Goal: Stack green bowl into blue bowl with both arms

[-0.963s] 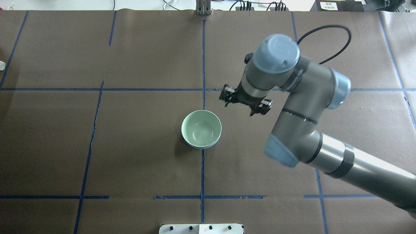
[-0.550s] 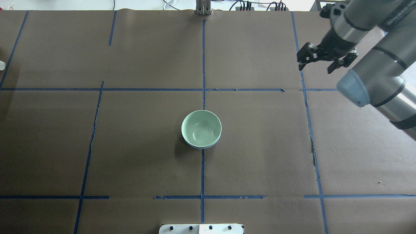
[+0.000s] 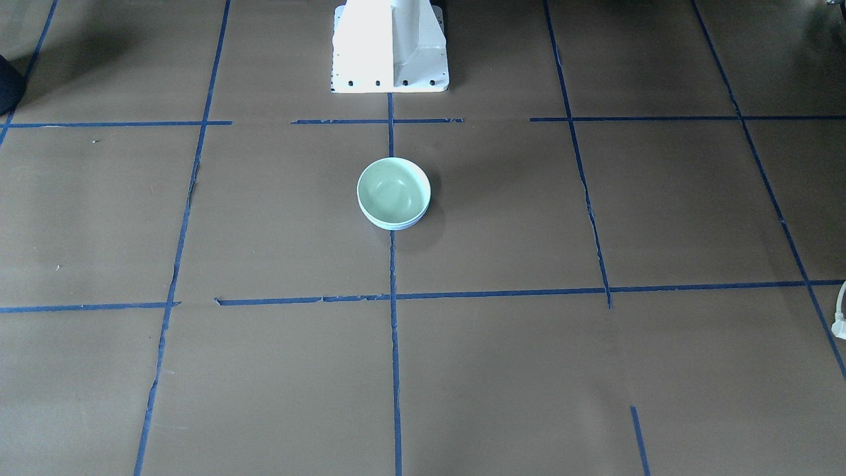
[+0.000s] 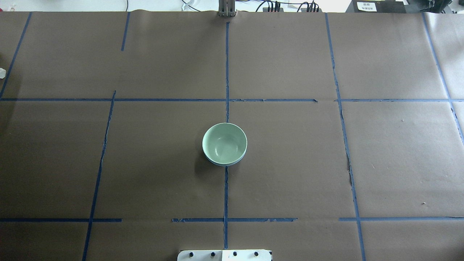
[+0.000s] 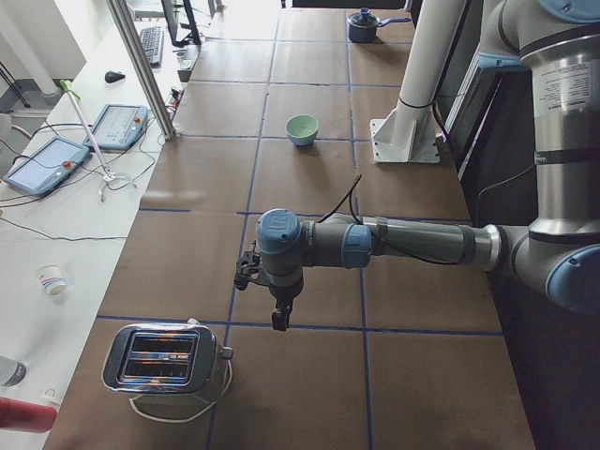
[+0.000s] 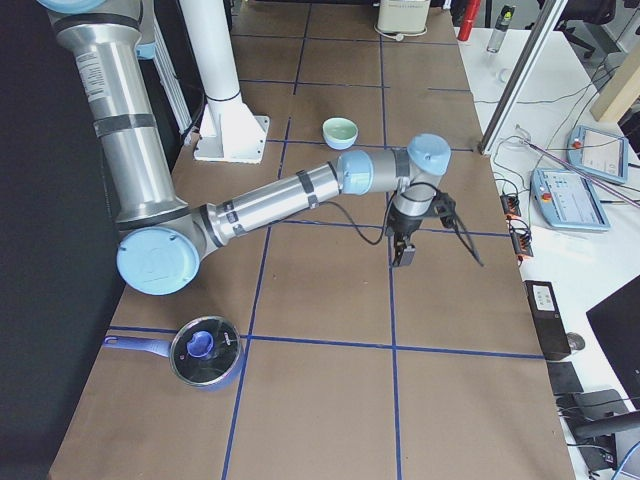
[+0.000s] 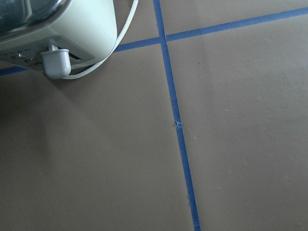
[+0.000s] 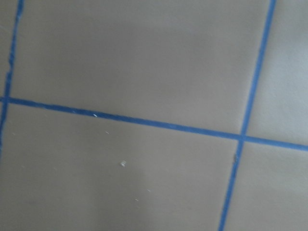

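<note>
**A:** While you have the overhead view up, where is the green bowl [image 4: 224, 144]?

**B:** Mid-table, upright, right on the centre tape line [image 4: 226, 65]. It sits nested inside the blue bowl [image 4: 222, 165], so only a thin blue crescent shows along the near side. The white pedestal [image 3: 390, 46] stands nearer the robot on that same line, well apart from the bowls.

**A:** Is anything touching the stack?

**B:** No. Neither arm appears in the overhead or front views. The left arm [image 5: 412, 246] stretches out well above the left end of the table. The left gripper [image 5: 279, 322] hangs pointing downward, near the toaster [image 5: 164, 358] and far from the bowls.

**A:** Are its fingers apart or together?

**B:** Wide apart. Only the side camera catches it, and its wrist camera shows just brown paper, tape and a corner of the toaster with its cord.

**A:** And the right arm [image 6: 280, 195]?

**B:** It reaches across the right half of the table, with the right gripper [image 6: 402, 258] pointing down above a tape crossing. The bowls lie farther along the table, and a lidded blue pot [image 6: 205, 352] sits nearer that camera. Its fingers are wide apart too.
</note>
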Motion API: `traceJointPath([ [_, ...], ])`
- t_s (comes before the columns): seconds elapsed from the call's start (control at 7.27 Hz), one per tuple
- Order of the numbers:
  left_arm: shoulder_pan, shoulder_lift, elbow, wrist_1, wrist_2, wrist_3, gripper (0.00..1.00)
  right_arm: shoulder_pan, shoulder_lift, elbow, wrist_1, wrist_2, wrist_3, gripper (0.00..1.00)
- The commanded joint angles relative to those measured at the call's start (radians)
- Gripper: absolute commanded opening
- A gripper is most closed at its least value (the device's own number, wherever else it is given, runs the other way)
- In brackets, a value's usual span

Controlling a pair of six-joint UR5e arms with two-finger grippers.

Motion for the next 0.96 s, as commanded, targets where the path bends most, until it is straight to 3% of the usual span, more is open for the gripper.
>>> traceJointPath([
  [0.0,0.000,0.006,-0.013,-0.001,0.005,0.003,1.00,0.098,-0.256,-0.002,0.178,-0.009,-0.117,1.00],
  [0.28,0.000,0.007,-0.013,0.000,0.003,0.006,1.00,0.099,-0.271,0.004,0.209,-0.009,-0.023,1.00],
  [0.83,0.002,0.007,-0.012,-0.001,0.003,0.004,1.00,0.099,-0.271,-0.004,0.245,-0.004,-0.016,1.00],
])
